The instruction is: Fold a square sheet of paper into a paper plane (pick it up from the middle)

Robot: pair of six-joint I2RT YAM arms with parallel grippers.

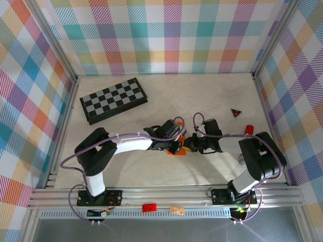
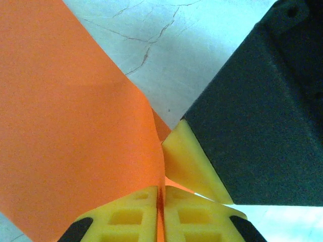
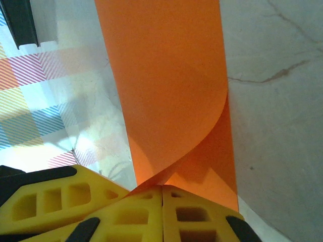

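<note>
paper (image 1: pixel 177 153) mostly hidden overhead, edges cropped close-up

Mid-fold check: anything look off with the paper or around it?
No spill or tear shows. The orange sheet of paper curls over in a loose roll rather than a flat crease where the right pincer pinches it. The left pincer is shut on it too.

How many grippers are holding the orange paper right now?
2. The left gripper is shut on the orange paper from the left side; the right gripper, facing it closely, is shut on the same paper from the right.
</note>
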